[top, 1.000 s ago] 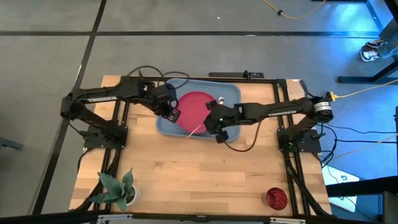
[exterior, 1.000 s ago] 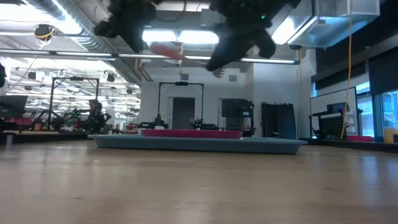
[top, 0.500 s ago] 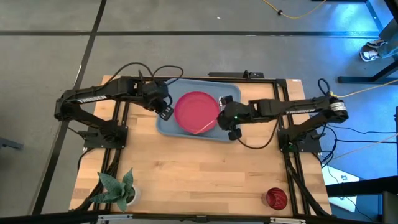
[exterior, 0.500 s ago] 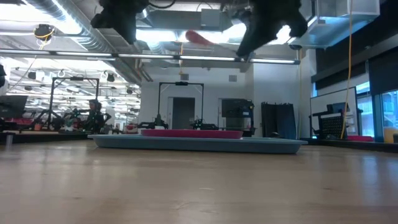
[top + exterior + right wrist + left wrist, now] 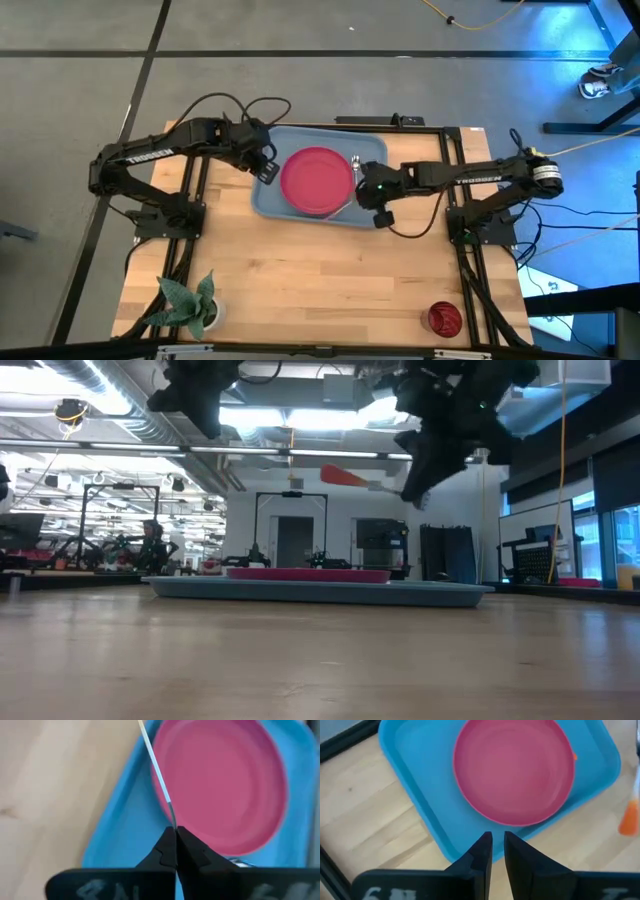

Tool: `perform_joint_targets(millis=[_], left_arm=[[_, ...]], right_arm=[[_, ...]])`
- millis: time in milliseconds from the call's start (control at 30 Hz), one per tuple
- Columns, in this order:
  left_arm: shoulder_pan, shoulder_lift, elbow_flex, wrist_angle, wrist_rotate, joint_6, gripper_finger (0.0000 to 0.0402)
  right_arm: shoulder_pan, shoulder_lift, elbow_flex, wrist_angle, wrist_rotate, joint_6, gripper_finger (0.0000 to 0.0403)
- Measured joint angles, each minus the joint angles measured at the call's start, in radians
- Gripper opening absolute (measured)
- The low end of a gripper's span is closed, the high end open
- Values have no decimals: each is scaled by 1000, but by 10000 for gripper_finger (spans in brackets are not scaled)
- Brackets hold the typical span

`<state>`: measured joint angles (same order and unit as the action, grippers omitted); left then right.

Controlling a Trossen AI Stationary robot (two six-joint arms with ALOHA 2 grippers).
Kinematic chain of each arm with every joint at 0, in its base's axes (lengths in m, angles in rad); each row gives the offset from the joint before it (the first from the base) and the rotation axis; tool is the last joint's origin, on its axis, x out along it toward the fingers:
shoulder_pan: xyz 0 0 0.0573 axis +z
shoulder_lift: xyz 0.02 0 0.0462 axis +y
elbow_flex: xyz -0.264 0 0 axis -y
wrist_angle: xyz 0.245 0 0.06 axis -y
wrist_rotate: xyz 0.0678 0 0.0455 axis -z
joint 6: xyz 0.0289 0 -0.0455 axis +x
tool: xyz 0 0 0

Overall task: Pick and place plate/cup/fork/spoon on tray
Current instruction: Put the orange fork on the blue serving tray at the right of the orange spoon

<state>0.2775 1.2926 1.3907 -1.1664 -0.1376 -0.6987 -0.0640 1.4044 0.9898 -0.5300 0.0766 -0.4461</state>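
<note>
The pinkish-red plate (image 5: 316, 180) lies flat on the light-blue tray (image 5: 300, 138) at the table's far middle. A utensil with a silver head (image 5: 356, 160) lies on the tray to the right of the plate. My right gripper (image 5: 175, 829) hangs over the tray's right part, shut on an orange-handled utensil (image 5: 345, 477); fork or spoon, I cannot tell. My left gripper (image 5: 498, 839) hovers over the tray's left rim, open by a narrow gap, with nothing in it. The dark-red cup (image 5: 443, 318) stands by the near right corner. My right gripper pinches the utensil by its thin metal neck (image 5: 171, 817) between its two fingers; they hide the head. The fingers slant down from the table's right side. The utensil is lifted clear above the tray, and its orange handle (image 5: 340, 475) sticks out almost level over the plate.
A white pot with a green plant (image 5: 190, 305) stands near the table's near left corner. Bare wood (image 5: 320, 280) stretches across the near half of the table between plant and cup.
My right gripper has gone toward the table's right edge and somewhat down, carrying the utensil farther right over the tray. My left gripper has drawn back from beside the plate toward the table's far left, to the tray's left rim.
</note>
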Motion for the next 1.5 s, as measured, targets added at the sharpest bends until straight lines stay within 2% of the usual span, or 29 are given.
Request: perform_joint_targets(millis=[167, 433, 567, 733, 833, 1067, 1333, 1500], left_arm=[[26, 0, 0, 2, -7, -57, 41], [33, 0, 0, 8, -27, -58, 41], [32, 0, 0, 8, -33, -53, 41], [30, 0, 0, 8, -37, -52, 41], [22, 1, 0, 8, -37, -54, 41], [9, 1, 0, 10, -37, -85, 41], [9, 1, 0, 18, -37, -86, 41], [9, 2, 0, 23, -37, -86, 41]], right_arm=[[-31, -106, -28, 8, -53, -2, 0], [-80, -306, -30, -115, -183, 72, 0], [-82, -392, -31, -174, -160, 33, 0], [-82, -426, -35, -196, -123, -59, 0], [-102, -429, -112, -138, -109, -102, 0], [-152, -451, -274, 101, -171, -168, 0], [-218, -440, -394, 210, -146, -464, 0], [-215, -450, -401, 235, -119, -504, 0]])
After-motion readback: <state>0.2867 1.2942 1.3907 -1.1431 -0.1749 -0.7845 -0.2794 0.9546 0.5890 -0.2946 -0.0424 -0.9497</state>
